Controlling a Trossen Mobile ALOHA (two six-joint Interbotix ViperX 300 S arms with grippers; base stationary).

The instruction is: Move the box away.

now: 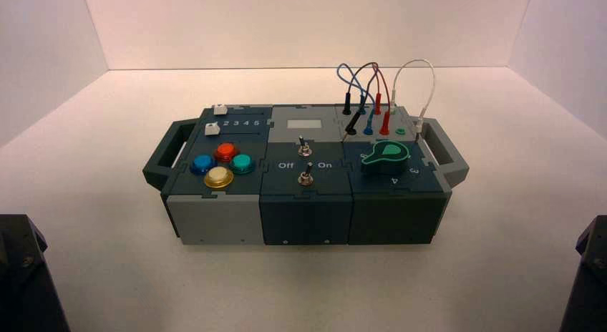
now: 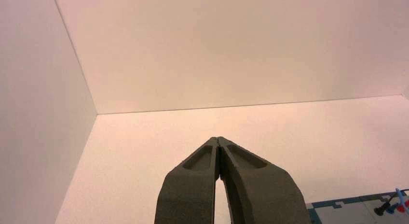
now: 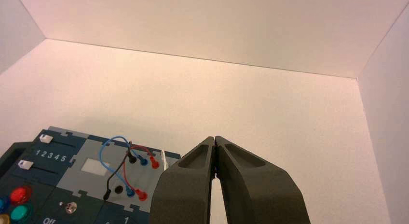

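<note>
The box stands in the middle of the white floor, dark teal and grey, with a handle at each end. On top are four coloured push buttons at the left, two toggle switches marked Off and On in the middle, a green dial at the right, and looped plug wires at the back right. My left gripper is shut and empty, parked off the box's left. My right gripper is shut and empty, parked off its right. The right wrist view shows the wires and sliders numbered 1 to 5.
White walls close the space at the back and on both sides. Open floor lies behind the box up to the back wall. The dark arm bases show at the near left and near right corners.
</note>
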